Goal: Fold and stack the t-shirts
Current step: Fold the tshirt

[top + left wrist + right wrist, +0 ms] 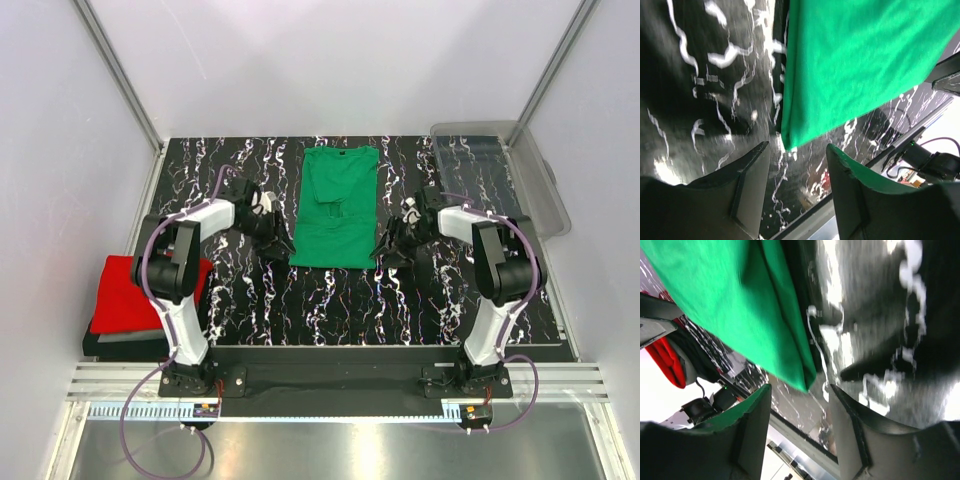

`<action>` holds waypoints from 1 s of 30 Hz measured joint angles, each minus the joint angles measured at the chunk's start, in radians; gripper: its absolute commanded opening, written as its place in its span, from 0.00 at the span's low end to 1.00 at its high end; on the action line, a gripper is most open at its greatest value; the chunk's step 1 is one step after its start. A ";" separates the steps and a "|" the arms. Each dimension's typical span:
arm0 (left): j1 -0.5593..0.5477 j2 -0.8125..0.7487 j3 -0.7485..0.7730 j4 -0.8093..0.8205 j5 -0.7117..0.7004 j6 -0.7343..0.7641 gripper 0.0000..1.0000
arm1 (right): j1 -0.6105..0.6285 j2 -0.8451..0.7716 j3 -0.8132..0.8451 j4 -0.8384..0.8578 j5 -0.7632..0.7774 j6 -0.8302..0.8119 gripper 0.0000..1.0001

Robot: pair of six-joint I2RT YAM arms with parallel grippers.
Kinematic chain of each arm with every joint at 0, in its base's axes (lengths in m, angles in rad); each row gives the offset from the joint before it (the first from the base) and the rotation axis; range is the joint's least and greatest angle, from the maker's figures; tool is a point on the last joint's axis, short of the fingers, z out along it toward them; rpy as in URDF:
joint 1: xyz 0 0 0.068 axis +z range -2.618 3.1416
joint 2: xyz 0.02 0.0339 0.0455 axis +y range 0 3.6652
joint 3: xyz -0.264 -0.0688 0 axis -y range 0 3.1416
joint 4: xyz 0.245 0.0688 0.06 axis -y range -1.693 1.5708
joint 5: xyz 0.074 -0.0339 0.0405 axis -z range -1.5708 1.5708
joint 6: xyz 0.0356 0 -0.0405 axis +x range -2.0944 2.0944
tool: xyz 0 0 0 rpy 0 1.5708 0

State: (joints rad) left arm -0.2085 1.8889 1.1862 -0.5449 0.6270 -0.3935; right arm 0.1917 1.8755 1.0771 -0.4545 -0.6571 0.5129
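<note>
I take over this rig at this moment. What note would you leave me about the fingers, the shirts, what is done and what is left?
Left gripper: fingers open, holding nothing, at the near left corner of the green shirt.
Right gripper: fingers open, holding nothing, at its near right corner.
Green shirt: flat in the middle of the table, sides folded in to a long strip.
Red shirt: folded, at the table's left edge.
Left: fold the green shirt shorter, then probably stack it on the red shirt.
</note>
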 measured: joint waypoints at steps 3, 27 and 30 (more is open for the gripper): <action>0.000 0.035 0.024 0.008 0.005 0.000 0.49 | 0.004 0.035 0.026 0.013 -0.001 0.004 0.53; -0.029 0.068 0.027 0.017 0.030 -0.028 0.00 | 0.044 0.060 0.034 0.027 -0.022 0.022 0.00; -0.029 0.068 0.027 0.017 0.032 -0.029 0.00 | 0.044 0.056 0.033 0.031 -0.018 0.027 0.00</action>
State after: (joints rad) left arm -0.2379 1.9572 1.2129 -0.5282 0.6594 -0.4229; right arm 0.2356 1.9320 1.1099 -0.4236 -0.6754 0.5400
